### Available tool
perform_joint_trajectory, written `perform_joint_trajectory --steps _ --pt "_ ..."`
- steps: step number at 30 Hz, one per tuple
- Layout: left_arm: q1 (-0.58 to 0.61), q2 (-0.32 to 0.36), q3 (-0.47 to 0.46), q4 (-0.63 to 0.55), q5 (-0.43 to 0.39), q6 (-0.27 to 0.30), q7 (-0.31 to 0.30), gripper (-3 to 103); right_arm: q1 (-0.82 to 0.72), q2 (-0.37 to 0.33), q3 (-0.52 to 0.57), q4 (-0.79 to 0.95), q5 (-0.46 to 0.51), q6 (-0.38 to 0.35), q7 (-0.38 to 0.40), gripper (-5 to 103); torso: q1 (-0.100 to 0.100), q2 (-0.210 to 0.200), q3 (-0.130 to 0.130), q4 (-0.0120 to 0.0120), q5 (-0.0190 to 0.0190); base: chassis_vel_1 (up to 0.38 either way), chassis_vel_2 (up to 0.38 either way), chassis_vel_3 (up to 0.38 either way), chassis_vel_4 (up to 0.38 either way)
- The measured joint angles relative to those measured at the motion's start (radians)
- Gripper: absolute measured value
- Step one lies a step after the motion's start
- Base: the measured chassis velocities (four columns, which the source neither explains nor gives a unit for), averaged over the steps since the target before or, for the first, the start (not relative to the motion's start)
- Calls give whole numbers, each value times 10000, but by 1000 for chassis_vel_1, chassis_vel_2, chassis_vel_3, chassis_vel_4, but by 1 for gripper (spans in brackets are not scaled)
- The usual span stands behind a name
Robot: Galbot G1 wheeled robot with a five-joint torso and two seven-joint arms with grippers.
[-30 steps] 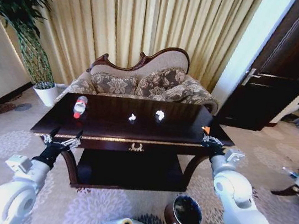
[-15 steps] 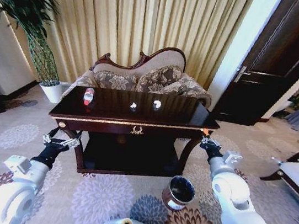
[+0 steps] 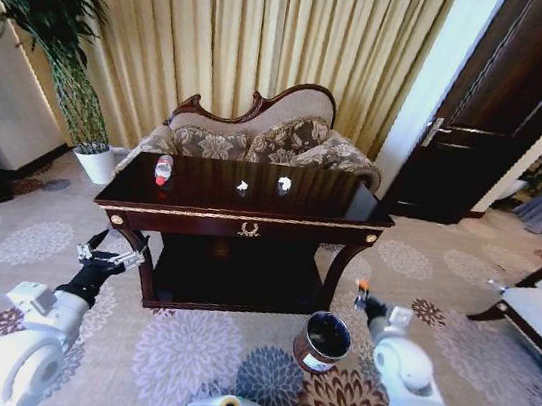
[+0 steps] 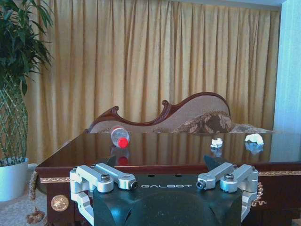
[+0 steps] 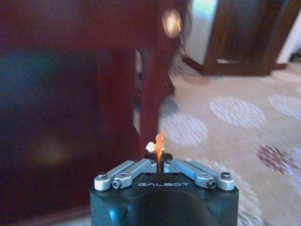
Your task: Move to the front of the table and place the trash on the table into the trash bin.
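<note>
Dark glossy bench [image 3: 248, 222] carrying three pieces of trash: one clear bottle [image 3: 164, 169] lying on its side and two crumpled white scraps [image 3: 242, 188] [image 3: 284, 184]. Right end effector [image 3: 362, 299], low beside the bench's right leg, is closed on one small orange piece [image 5: 160, 143], just beside the one round brown trash bin [image 3: 322, 342] on the carpet. Left end effector [image 3: 110, 254], fingers spread wide and empty, hangs before the bench's left corner.
</note>
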State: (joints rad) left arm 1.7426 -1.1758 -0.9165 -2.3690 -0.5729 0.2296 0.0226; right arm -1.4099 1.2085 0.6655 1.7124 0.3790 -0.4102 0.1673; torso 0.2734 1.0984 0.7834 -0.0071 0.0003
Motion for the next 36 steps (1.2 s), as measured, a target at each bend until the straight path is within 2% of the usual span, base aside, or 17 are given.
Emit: perform_joint_trajectory --steps 4,10,12,15,18,19,20,21,23,24,26,27,29,31,32,35,36 --pt "-17 -28 93 21 38 -10 -6 100 436 479 -58 -1273 -546 189 -163 2 -5 5 -2 0 -3 0 0 0 0" --pt "-28 -120 248 59 158 -25 -6 100 1101 1021 -308 -2148 -937 525 -119 1 -2 3 0 2 -3 0 0 0 0" --pt "-18 -173 305 58 205 -33 -2 100 1501 1204 -379 -2562 -1163 675 -12 12 -3 4 -1 3 -3 0 0 0 0" --pt "0 -193 309 42 215 -37 1 100 1655 1259 -390 -2723 -1279 699 18 17 -4 4 -1 5 -3 0 0 0 0" --pt "56 -200 196 14 214 -77 43 100 1767 1215 -398 -2842 -1383 710 57 38 -3 4 -1 0 -3 0 0 0 0" --pt "56 -200 196 14 214 -77 43 100 1767 1215 -398 -2842 -1383 710 57 38 -3 4 -1 0 -3 0 0 0 0" --pt "49 -201 186 28 214 -81 44 100 1736 1183 -392 -2830 -1420 716 57 44 -3 4 -1 0 -3 0 0 0 0" --pt "49 -201 186 28 214 -81 44 100 1736 1183 -392 -2830 -1420 716 57 44 -3 4 -1 0 -3 0 0 0 0" --pt "21 -232 227 33 215 -85 43 100 1628 1125 -358 -2630 -1452 1000 120 54 -3 4 -1 -1 -2 0 0 0 0" --pt "21 -232 227 33 215 -85 43 100 1628 1125 -358 -2630 -1452 1000 120 54 -3 4 -1 -1 -2 0 0 0 0" --pt "19 -252 250 6 217 -85 37 100 1373 997 -320 -1832 -1208 1641 19 65 -3 3 -1 0 -2 0 0 0 0" --pt "19 -252 250 6 217 -85 37 100 1373 997 -320 -1832 -1208 1641 19 65 -3 3 -1 0 -2 0 0 0 0" --pt "21 -250 238 -3 217 -86 33 100 1066 814 -294 -521 -744 2002 -203 77 -3 4 -1 -1 -4 0 0 0 0" --pt "20 -239 217 -3 217 -89 26 100 925 726 -316 541 -329 2028 -114 82 -3 4 -1 0 -4 0 0 0 0" --pt "20 -239 217 -3 217 -89 26 100 925 726 -316 541 -329 2028 -114 82 -3 4 -1 0 -4 0 0 0 0" --pt "17 -227 207 -2 214 -96 22 100 715 505 -440 2706 472 1845 113 96 -3 4 -1 2 -6 0 0 0 0" --pt "17 -227 207 -2 214 -96 22 100 715 505 -440 2706 472 1845 113 96 -3 4 -1 2 -6 0 0 0 0"
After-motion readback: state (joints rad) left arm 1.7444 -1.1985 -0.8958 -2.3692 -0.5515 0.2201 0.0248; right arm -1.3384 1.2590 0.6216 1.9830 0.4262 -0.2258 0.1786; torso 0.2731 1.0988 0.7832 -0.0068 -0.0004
